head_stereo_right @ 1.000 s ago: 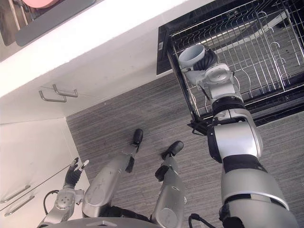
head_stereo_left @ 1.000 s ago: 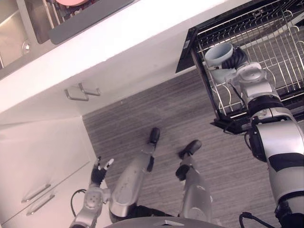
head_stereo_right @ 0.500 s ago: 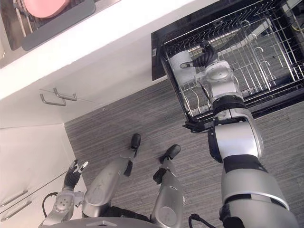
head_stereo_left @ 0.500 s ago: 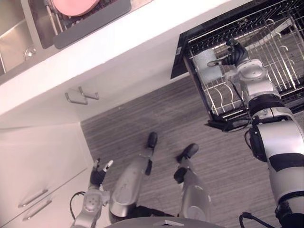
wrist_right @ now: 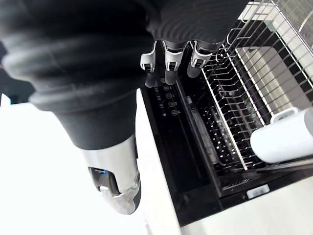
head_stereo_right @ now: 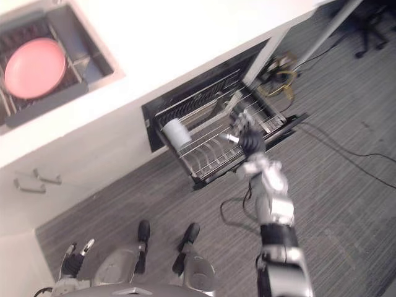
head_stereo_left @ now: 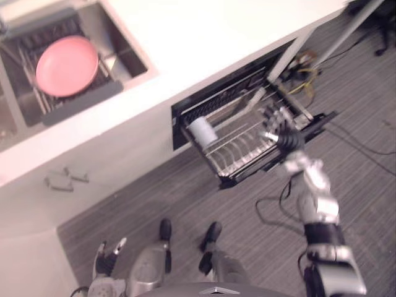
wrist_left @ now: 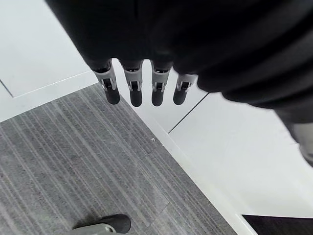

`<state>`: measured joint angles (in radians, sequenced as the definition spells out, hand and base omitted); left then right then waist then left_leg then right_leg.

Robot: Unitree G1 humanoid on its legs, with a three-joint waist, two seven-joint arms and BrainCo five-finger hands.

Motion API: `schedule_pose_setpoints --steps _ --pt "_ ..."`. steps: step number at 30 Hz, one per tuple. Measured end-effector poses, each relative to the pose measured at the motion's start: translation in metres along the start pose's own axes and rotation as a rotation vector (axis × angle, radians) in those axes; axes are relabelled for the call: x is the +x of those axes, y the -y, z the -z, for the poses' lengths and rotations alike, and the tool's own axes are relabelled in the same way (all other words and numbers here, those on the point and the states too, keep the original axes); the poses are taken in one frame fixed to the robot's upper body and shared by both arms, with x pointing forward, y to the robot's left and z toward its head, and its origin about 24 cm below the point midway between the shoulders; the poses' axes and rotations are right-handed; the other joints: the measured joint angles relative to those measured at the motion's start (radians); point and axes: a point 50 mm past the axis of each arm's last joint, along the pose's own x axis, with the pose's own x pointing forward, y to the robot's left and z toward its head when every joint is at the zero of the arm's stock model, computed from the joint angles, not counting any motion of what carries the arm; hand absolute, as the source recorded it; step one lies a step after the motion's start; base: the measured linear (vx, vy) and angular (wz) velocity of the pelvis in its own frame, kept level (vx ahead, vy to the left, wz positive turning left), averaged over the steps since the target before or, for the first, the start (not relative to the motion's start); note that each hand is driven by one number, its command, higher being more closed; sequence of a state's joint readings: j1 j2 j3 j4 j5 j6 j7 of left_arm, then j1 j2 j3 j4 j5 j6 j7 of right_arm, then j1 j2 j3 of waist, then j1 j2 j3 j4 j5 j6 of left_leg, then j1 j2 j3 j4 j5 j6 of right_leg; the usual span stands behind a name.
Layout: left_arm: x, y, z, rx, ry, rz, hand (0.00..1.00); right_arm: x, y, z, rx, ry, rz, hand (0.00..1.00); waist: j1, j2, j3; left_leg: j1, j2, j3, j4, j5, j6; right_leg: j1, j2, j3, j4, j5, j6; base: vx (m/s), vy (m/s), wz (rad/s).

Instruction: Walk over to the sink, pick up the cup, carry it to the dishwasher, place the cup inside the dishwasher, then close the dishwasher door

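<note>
Dishwasher rack point(head_stereo_left: 242, 146) | cup point(head_stereo_left: 202, 131) lying inside | right hand point(head_stereo_left: 280, 129) apart, fingers straight

Cup point(wrist_right: 286, 137) cut by right wrist view's edge; sink point(head_stereo_left: 127, 52) cropped at left eye view's edge.

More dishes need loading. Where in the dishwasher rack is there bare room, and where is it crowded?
The rack is bare across its wire rows, from the cup lying at one end to the right hand, open above the other end. The cup's corner is the one crowded spot.
</note>
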<state>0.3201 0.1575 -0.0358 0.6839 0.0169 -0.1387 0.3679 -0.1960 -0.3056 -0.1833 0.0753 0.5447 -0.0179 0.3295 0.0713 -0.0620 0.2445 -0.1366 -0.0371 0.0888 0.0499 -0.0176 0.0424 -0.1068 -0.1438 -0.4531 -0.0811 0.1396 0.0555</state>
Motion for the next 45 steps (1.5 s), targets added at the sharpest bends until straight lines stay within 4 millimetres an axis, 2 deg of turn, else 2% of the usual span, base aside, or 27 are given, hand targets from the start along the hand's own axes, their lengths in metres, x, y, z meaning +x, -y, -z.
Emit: schedule_pose_setpoints --steps 2,3,5,8,13,16,17,18,19,20,22,24,26,27,28,29,30,31,32,35,36,37,38,39,40,42,45 --pt "-0.004 -0.003 0.013 0.001 -0.046 -0.043 0.0 -0.031 -0.024 0.01 0.128 0.053 -0.037 0.0 -0.022 -0.004 -0.055 0.032 0.006 0.021 0.0 -0.021 -0.003 0.022 0.005 0.017 0.0 -0.011 0.001 0.11 0.013 -0.27" --pt "-0.006 -0.004 0.016 -0.021 -0.061 -0.071 0.0 -0.041 -0.036 0.007 0.162 0.105 -0.058 0.0 -0.024 -0.005 -0.061 0.058 0.008 0.028 0.0 -0.032 -0.005 0.043 0.009 0.027 -0.002 -0.015 0.006 0.09 0.012 -0.25" --pt "-0.009 -0.006 0.022 -0.034 -0.082 -0.106 0.0 -0.048 -0.048 -0.002 0.168 0.181 -0.081 0.0 -0.028 -0.009 -0.086 0.078 0.012 0.039 -0.001 -0.039 -0.006 0.057 0.011 0.035 -0.002 -0.021 0.008 0.08 0.015 -0.18" --pt "-0.013 -0.008 0.03 -0.057 -0.118 -0.148 0.0 -0.048 -0.058 -0.015 0.178 0.28 -0.112 0.0 -0.032 -0.011 -0.116 0.106 0.013 0.053 -0.002 -0.051 -0.007 0.075 0.014 0.055 -0.002 -0.022 0.01 0.06 0.022 -0.17" --pt "-0.017 -0.009 0.035 -0.091 -0.143 -0.21 0.0 -0.045 -0.074 -0.013 0.257 0.321 -0.174 0.0 -0.03 -0.01 -0.136 0.14 0.008 0.045 -0.003 -0.057 -0.006 0.117 0.009 0.047 -0.001 -0.027 0.017 0.02 0.024 0.03" --pt "-0.018 -0.01 0.039 -0.109 -0.171 -0.226 0.0 -0.045 -0.073 -0.013 0.252 0.324 -0.159 0.0 -0.024 -0.002 -0.141 0.158 0.004 0.033 -0.046 -0.068 0.002 0.158 -0.002 -0.019 0.0 -0.045 0.027 -0.03 0.025 0.55" --pt "-0.019 -0.011 0.042 -0.103 -0.181 -0.227 0.0 -0.045 -0.071 -0.014 0.253 0.324 -0.143 0.0 -0.024 0.001 -0.142 0.168 0.012 0.077 -0.058 -0.084 0.001 0.169 -0.01 -0.039 0.0 -0.047 0.031 0.04 0.045 1.0" --pt "-0.019 -0.012 0.044 -0.091 -0.188 -0.222 0.0 -0.048 -0.061 -0.017 0.256 0.338 -0.095 0.0 -0.035 -0.009 -0.149 0.19 0.037 0.189 -0.057 -0.094 -0.001 0.207 -0.028 -0.095 0.0 -0.055 0.044 0.07 0.054 1.08" --pt "-0.02 -0.012 0.045 -0.079 -0.189 -0.214 0.0 -0.05 -0.054 -0.018 0.264 0.35 -0.065 0.0 -0.042 -0.002 -0.151 0.19 0.056 0.237 -0.039 -0.092 -0.003 0.225 -0.033 -0.125 0.001 -0.059 0.051 0.12 0.121 1.61" --pt "-0.021 -0.008 0.048 -0.058 -0.195 -0.19 0.0 -0.055 -0.037 -0.024 0.278 0.378 0.0 0.0 -0.048 0.017 -0.154 0.195 0.064 0.262 -0.015 -0.058 -0.014 0.267 -0.048 -0.187 0.008 -0.07 0.069 0.12 0.186 1.29" --pt "-0.026 -0.005 0.054 -0.058 -0.222 -0.177 0.0 -0.058 -0.029 -0.026 0.3 0.396 0.029 0.0 -0.045 0.035 -0.161 0.214 0.04 0.227 -0.036 -0.046 -0.003 0.288 -0.067 -0.204 0.025 -0.074 0.075 0.09 0.212 0.87" --pt "-0.031 0.001 0.059 -0.06 -0.253 -0.164 0.0 -0.059 -0.029 -0.026 0.339 0.408 0.034 0.0 -0.048 0.053 -0.163 0.231 0.02 0.194 -0.07 -0.043 0.011 0.264 -0.12 -0.223 0.153 -0.116 0.087 0.04 0.202 0.47" --pt "-0.03 0.003 0.058 -0.051 -0.257 -0.154 0.0 -0.059 -0.03 -0.023 0.36 0.396 0.032 0.0 -0.055 0.059 -0.155 0.238 0.019 0.168 -0.077 -0.054 0.016 0.222 -0.166 -0.225 0.301 -0.139 0.063 0.05 0.173 0.38" --pt "-0.028 0.004 0.056 -0.031 -0.246 -0.145 0.0 -0.058 -0.032 -0.021 0.372 0.396 0.033 0.0 -0.061 0.063 -0.148 0.25 0.014 0.14 -0.079 -0.061 0.027 0.17 -0.218 -0.205 0.468 -0.16 -0.011 0.09 0.175 0.62" --pt "-0.026 0.004 0.053 -0.008 -0.227 -0.129 0.0 -0.059 -0.035 -0.019 0.385 0.392 0.035 0.0 -0.076 0.059 -0.142 0.252 0.009 0.092 -0.068 -0.064 0.044 0.096 -0.25 -0.115 0.627 -0.165 -0.074 0.08 0.11 0.73" --pt "-0.024 0.004 0.051 0.004 -0.217 -0.123 0.0 -0.062 -0.035 -0.017 0.392 0.386 0.046 0.0 -0.088 0.064 -0.139 0.244 0.012 0.063 -0.064 -0.062 0.05 0.067 -0.233 -0.044 0.662 -0.214 -0.053 0.12 0.034 1.26" --pt "-0.016 0.001 0.041 0.027 -0.176 -0.119 0.0 -0.07 -0.033 -0.014 0.388 0.373 0.07 0.0 -0.113 0.048 -0.139 0.234 0.022 -0.014 -0.053 -0.055 0.057 0.047 -0.154 0.075 0.647 -0.284 -0.017 0.13 -0.029 1.54" --pt "-0.01 0.0 0.034 0.031 -0.152 -0.12 0.0 -0.076 -0.031 -0.013 0.378 0.367 0.093 0.0 -0.127 0.035 -0.141 0.224 0.021 -0.068 -0.054 -0.044 0.057 0.042 -0.102 0.135 0.598 -0.315 0.0 0.2 -0.081 1.9" --pt "-0.004 0.0 0.026 0.037 -0.129 -0.119 0.0 -0.082 -0.029 -0.016 0.36 0.374 0.115 0.0 -0.133 0.019 -0.137 0.222 0.013 -0.124 -0.06 -0.031 0.048 0.034 -0.058 0.172 0.533 -0.339 -0.002 0.17 -0.075 1.55" --pt "-0.002 0.004 0.023 0.087 -0.108 -0.099 0.0 -0.089 -0.029 -0.029 0.325 0.427 0.108 0.0 -0.137 0.019 -0.135 0.239 -0.003 -0.197 -0.061 -0.03 0.044 -0.018 -0.019 0.198 0.49 -0.343 -0.004 0.16 -0.074 1.03" --pt "-0.002 0.003 0.023 0.099 -0.105 -0.098 0.0 -0.091 -0.027 -0.032 0.34 0.449 0.106 0.0 -0.141 0.016 -0.135 0.236 -0.012 -0.203 -0.041 -0.045 0.031 -0.021 -0.008 0.225 0.438 -0.308 -0.023 0.14 -0.078 0.88" --pt "-0.002 -0.001 0.023 0.103 -0.098 -0.107 0.0 -0.094 -0.026 -0.037 0.351 0.481 0.106 0.0 -0.14 -0.019 -0.145 0.234 -0.033 -0.184 -0.008 -0.081 0.016 -0.011 -0.016 0.246 0.381 -0.229 -0.004 0.18 -0.119 0.7" --pt "-0.002 -0.001 0.024 0.103 -0.104 -0.105 0.0 -0.094 -0.025 -0.038 0.352 0.49 0.102 0.0 -0.136 -0.015 -0.145 0.234 -0.029 -0.171 0.008 -0.102 0.013 0.008 -0.022 0.242 0.375 -0.243 0.015 0.15 -0.114 0.39" --pt "-0.005 0.002 0.027 0.096 -0.113 -0.094 0.0 -0.093 -0.026 -0.041 0.344 0.501 0.092 0.0 -0.135 0.011 -0.149 0.218 0.002 -0.105 0.04 -0.132 -0.003 0.032 -0.001 0.226 0.328 -0.237 0.01 0.16 -0.115 0.07" --pt "-0.009 0.008 0.03 0.082 -0.125 -0.086 0.0 -0.092 -0.028 -0.044 0.343 0.509 0.078 0.0 -0.131 0.032 -0.156 0.228 0.024 -0.072 0.037 -0.136 -0.002 0.048 0.019 0.224 0.292 -0.228 0.007 0.13 -0.07 -0.02" --pt "-0.012 0.011 0.033 0.057 -0.14 -0.088 0.0 -0.09 -0.032 -0.047 0.344 0.523 0.058 0.0 -0.129 0.056 -0.167 0.228 0.046 -0.045 0.031 -0.14 -0.01 0.079 0.047 0.223 0.231 -0.202 0.004 0.15 -0.055 -0.12" --pt "-0.012 0.014 0.031 0.036 -0.137 -0.09 0.0 -0.085 -0.038 -0.049 0.358 0.535 0.026 0.0 -0.128 0.062 -0.172 0.244 0.064 -0.001 0.032 -0.148 -0.022 0.123 0.075 0.231 0.143 -0.164 0.004 0.14 -0.024 -0.16"
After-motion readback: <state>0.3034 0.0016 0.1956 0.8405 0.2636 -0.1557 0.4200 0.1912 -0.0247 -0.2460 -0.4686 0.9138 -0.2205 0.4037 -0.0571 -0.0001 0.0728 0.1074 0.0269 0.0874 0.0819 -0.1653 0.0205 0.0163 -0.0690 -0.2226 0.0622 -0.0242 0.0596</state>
